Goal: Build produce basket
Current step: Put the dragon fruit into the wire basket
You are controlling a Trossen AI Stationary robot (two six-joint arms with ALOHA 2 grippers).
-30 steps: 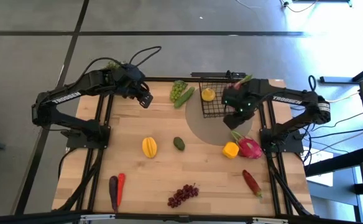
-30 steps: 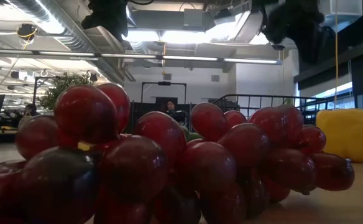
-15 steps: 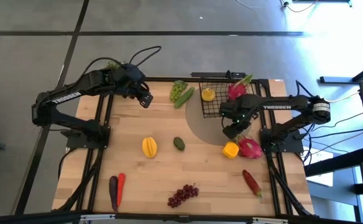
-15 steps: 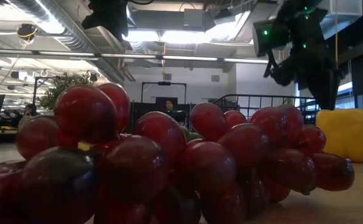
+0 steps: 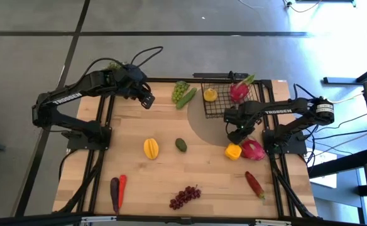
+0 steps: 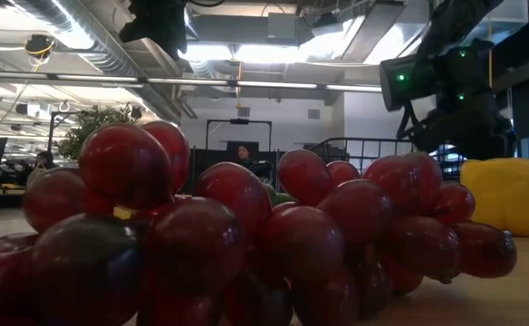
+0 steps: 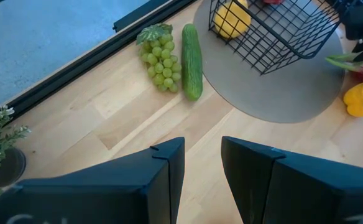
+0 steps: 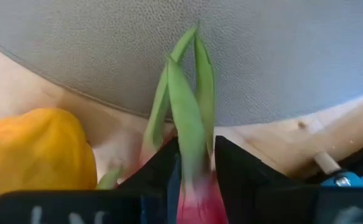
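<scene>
Right hand [image 5: 239,134] straddles dragon fruit [image 5: 252,149] leaves — yellow pepper [image 5: 233,151] crowds alongside.

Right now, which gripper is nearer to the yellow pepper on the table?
The right. The right gripper hangs just above the yellow pepper, by the dragon fruit. The left gripper waits far off at the table's far left edge, near the green grapes.

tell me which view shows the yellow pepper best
The high view: the whole pepper lies on the table beside a dragon fruit. The low view shows it slightly hidden behind the grapes; both wrist views cut it off at an edge.
</scene>
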